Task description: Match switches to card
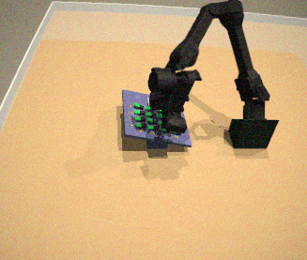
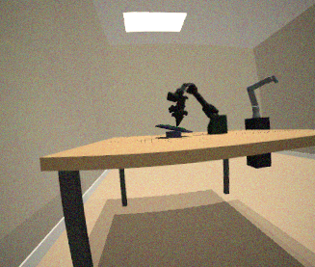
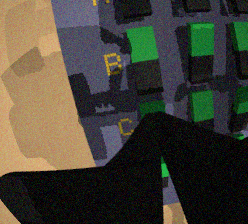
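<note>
The blue switch panel (image 1: pixel 130 101) (image 2: pixel 164 125) (image 3: pixel 78 10) stands tilted on the table, with rows marked A, B and C in yellow. Its switches (image 1: pixel 138 106) each have a green and a dark grey half. In the wrist view the row B first switch (image 3: pixel 142 43) shows its green half in full. My gripper (image 1: pixel 176 125) (image 2: pixel 177 120) (image 3: pixel 153 120) is shut and empty. Its tip is low over the panel at row C, by the first switches of that row, whose green half (image 3: pixel 148 106) peeks out above the fingers. I cannot tell whether it touches. The card is hidden behind the arm.
The arm's black base (image 1: pixel 253 133) stands to the right of the panel on the tan table (image 1: pixel 73 193). A black box with a grey post (image 2: pixel 257 122) sits at the table's far right edge in the exterior view.
</note>
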Controlling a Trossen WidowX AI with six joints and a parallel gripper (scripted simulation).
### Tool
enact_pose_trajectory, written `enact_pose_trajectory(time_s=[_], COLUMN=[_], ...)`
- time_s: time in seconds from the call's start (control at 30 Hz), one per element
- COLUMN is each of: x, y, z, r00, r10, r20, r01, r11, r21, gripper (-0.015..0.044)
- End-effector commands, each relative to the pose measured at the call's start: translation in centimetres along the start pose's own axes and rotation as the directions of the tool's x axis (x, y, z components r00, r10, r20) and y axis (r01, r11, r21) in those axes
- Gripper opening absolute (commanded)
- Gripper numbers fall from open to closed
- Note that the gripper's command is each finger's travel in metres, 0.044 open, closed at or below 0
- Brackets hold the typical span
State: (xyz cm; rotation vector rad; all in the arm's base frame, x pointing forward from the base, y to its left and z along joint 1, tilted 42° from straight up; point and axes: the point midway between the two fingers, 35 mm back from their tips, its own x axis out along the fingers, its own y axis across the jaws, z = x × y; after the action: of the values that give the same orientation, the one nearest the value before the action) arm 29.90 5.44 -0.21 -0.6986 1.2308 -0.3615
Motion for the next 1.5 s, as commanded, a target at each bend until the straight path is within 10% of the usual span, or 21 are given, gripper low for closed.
enact_pose_trajectory(time_s=[0.0, 1.47], x=[0.03, 0.51], y=[-0.02, -0.03], z=[0.02, 0.03], r00=[1.000, 1.000], r10=[-0.002, -0.003], r20=[0.002, 0.002], r01=[0.002, 0.003], r11=[1.000, 1.000], r21=[-0.003, -0.003], gripper=[0.0000, 0.0000])
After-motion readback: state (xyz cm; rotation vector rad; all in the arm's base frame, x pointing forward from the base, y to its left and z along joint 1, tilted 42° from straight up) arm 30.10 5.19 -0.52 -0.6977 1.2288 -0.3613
